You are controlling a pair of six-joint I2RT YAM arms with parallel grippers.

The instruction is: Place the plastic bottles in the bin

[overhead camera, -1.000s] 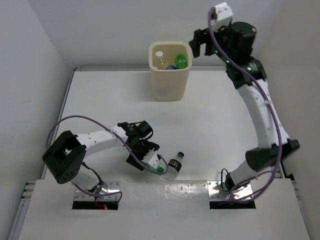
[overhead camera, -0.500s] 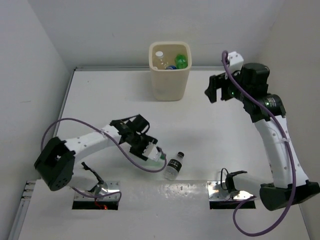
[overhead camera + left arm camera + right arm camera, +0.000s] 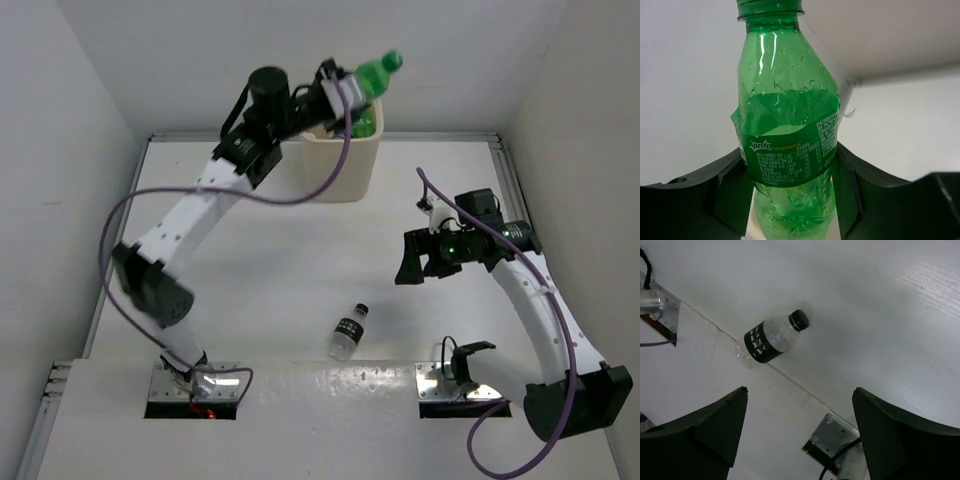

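While our left pincer [image 3: 350, 92] grips the green bottle [image 3: 374, 73], neck pointing ahead, the bin [image 3: 340, 172] sits just beneath it; our right pincer [image 3: 418, 268] hangs open, empty.

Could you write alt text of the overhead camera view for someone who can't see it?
The left gripper holds a green plastic bottle above a tall cream bin at the far edge of the white table. The right gripper hangs open, empty, over the table; a small clear bottle with a dark label lies near the front edge.
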